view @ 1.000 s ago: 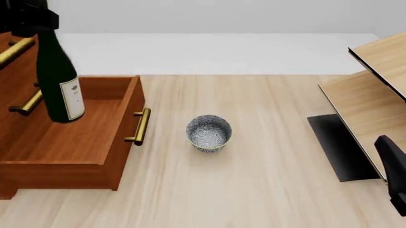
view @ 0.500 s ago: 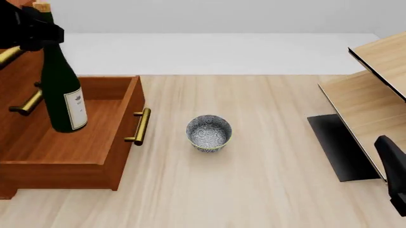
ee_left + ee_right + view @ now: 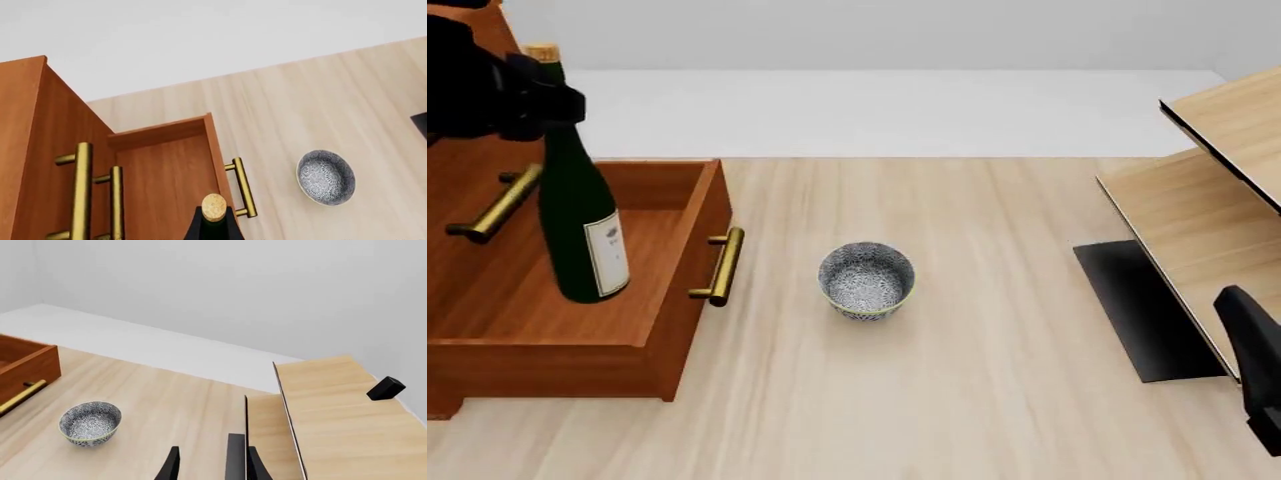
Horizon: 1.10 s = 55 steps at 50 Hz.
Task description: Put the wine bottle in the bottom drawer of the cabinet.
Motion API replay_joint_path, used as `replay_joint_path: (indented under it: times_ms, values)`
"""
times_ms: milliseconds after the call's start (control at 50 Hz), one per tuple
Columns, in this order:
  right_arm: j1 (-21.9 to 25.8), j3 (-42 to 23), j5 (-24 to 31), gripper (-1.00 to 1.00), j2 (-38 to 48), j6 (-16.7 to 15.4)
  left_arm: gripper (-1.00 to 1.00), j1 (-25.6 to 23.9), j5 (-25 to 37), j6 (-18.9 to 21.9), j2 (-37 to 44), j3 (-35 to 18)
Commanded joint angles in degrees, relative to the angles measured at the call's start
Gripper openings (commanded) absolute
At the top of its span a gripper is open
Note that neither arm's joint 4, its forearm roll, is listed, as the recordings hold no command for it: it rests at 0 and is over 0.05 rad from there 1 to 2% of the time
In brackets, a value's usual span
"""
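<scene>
The dark green wine bottle (image 3: 578, 215) with a tan cork (image 3: 542, 50) stands slightly tilted inside the open bottom drawer (image 3: 627, 300) of the reddish-brown cabinet (image 3: 461, 180). Its base is low over the drawer floor, and I cannot tell if it touches. My left gripper (image 3: 523, 97) is shut on the bottle's neck just under the cork. The left wrist view shows the cork (image 3: 214, 206), the drawer (image 3: 167, 170) and its brass handle (image 3: 241, 187). My right gripper (image 3: 203, 465) is open and holds nothing, far to the right beside the shelf unit.
A small patterned bowl (image 3: 866, 279) sits on the table to the right of the drawer's brass handle (image 3: 723, 266). A pale wood shelf unit (image 3: 1208, 190) and a black mat (image 3: 1141, 310) fill the right side. The right arm (image 3: 1254, 360) sits at the right edge.
The left gripper has carried the wine bottle down and to the right, deeper into the open drawer. The right arm has not moved.
</scene>
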Motion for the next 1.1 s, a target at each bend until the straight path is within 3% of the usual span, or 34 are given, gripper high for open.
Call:
replay_joint_path:
  times_ms: [20,220,240,280,300,440,1100]
  values:
    - [-0.1,-0.2,0.1,1.00,0.0,0.0,-1.00,-0.4,-0.8,-0.4,-1.0,1.2]
    - [0.1,0.0,0.1,1.00,0.0,0.0,-1.00,-0.1,-1.4,0.3,-0.7,1.5]
    - [0.1,0.0,0.1,1.00,0.0,0.1,-1.00,0.8,-1.6,2.9,-0.8,1.9]
    - [0.1,0.0,0.1,1.00,0.0,0.0,-1.00,0.1,-1.6,0.1,-0.6,1.5]
    - [0.1,0.0,0.2,1.00,0.0,0.0,-1.00,0.5,-1.7,1.8,-0.4,1.8]
    - [0.0,-0.1,0.3,1.00,0.0,0.0,-1.00,0.9,-2.4,2.0,0.0,2.3]
    - [-0.2,0.4,0.2,1.00,0.0,-0.1,-1.00,1.3,-6.6,0.7,3.0,6.2]
